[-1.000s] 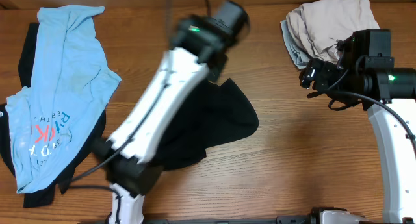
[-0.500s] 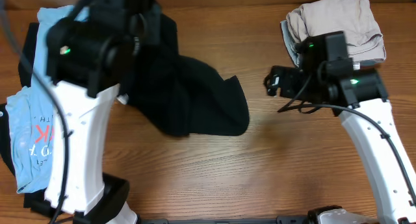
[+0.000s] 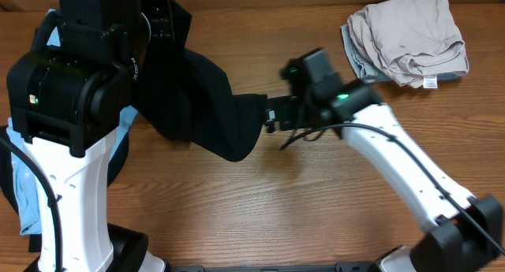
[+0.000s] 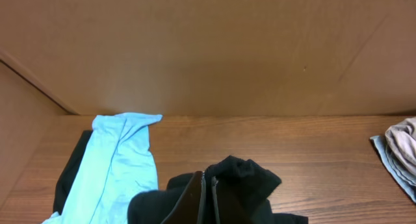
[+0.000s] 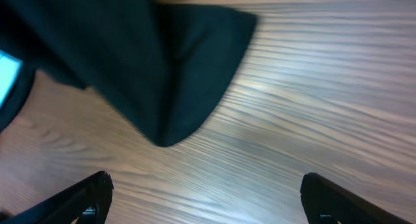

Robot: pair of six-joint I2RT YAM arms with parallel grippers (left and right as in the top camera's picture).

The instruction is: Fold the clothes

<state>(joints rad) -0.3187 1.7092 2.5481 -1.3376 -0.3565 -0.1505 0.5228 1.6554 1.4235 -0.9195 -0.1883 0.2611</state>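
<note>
above the table, the left gripper (image 4: 207, 197) gripped the hanging black garment (image 3: 205, 106); the right gripper (image 3: 271, 117) stood wide open, empty. no fold appeared made; the blue tee (image 4: 120, 162) lay unfolded.

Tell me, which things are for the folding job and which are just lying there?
For the job: black garment, pinched in the left end effector; light-blue tee; beige and grey clothes pile.
Just there: wooden table; brown back wall.
</note>
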